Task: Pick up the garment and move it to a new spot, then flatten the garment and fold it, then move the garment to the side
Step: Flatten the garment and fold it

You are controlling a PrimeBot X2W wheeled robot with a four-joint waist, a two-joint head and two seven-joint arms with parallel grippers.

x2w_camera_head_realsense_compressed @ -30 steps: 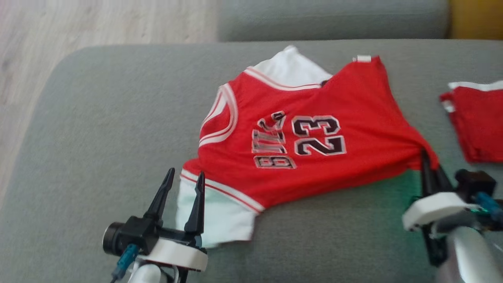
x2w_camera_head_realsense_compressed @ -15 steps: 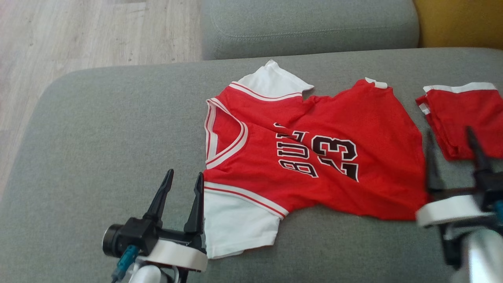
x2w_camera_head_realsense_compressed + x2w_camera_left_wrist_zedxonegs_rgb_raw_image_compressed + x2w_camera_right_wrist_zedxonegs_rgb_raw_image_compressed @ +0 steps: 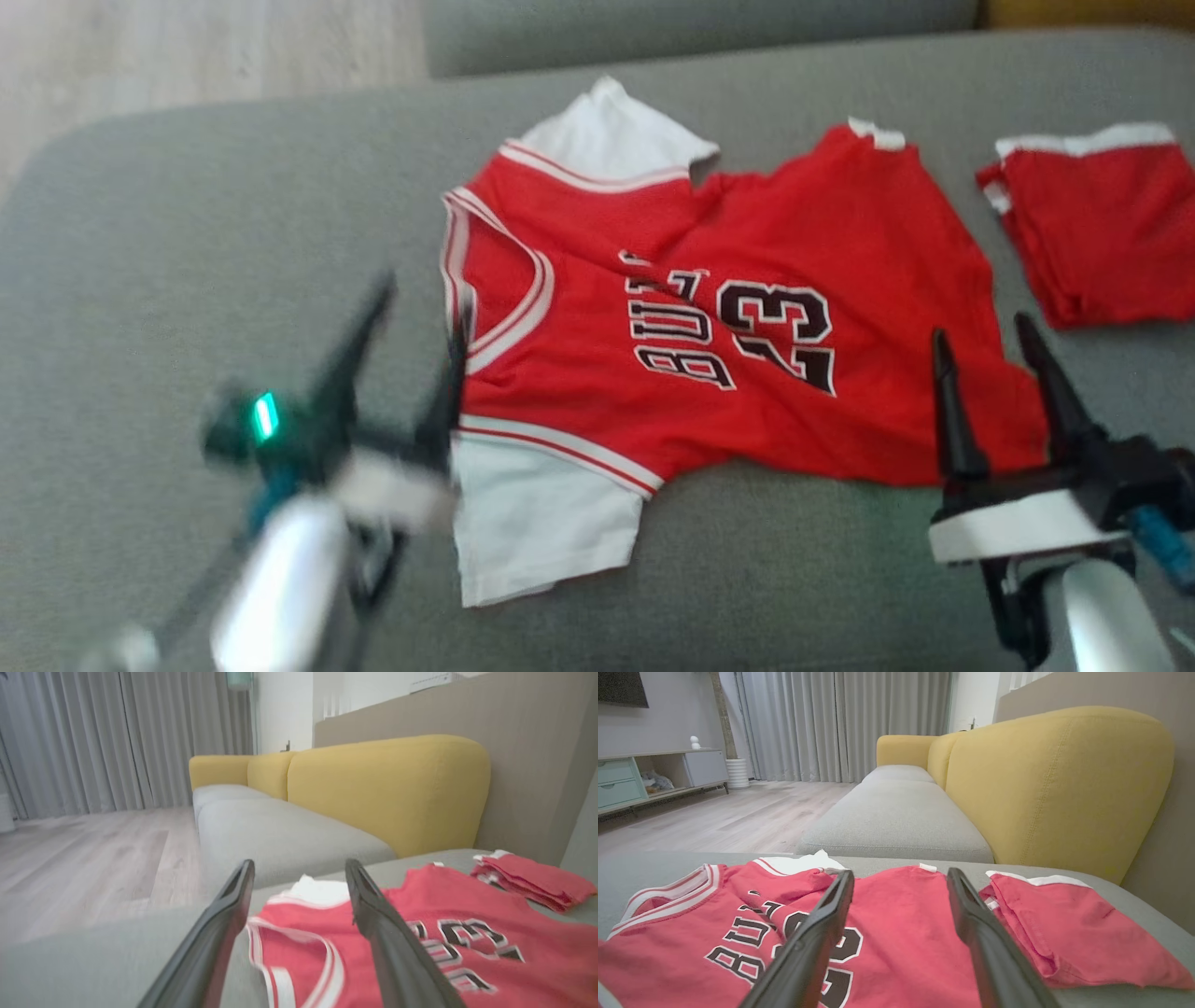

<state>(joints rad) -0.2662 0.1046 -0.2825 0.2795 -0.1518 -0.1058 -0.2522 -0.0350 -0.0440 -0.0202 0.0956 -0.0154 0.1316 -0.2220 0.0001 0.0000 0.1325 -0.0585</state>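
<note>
The garment (image 3: 747, 233) is a red jersey with white sleeves and the number 23, lying spread but wrinkled on the grey sofa seat (image 3: 187, 233). My left gripper (image 3: 420, 308), blurred, is open beside the jersey's neckline and lower white sleeve, holding nothing. My right gripper (image 3: 980, 331) is open over the jersey's hem corner, its fingers apart with no cloth pinched. In the left wrist view the left gripper (image 3: 300, 865) stands open over the collar of the garment (image 3: 467, 914). In the right wrist view the right gripper (image 3: 901, 875) stands open above the garment (image 3: 896, 933).
Folded red shorts (image 3: 1092, 224) lie on the seat just right of the jersey, also seen as red shorts (image 3: 1064, 924) and red shorts (image 3: 528, 877). A yellow backrest (image 3: 1055, 784) rises behind. A second grey cushion (image 3: 896, 826) and wooden floor (image 3: 738, 816) lie beyond.
My right gripper opened and let go of the jersey's hem corner, and the jersey settled flatter. The left arm is moving forward, blurred. The head camera has shifted.
</note>
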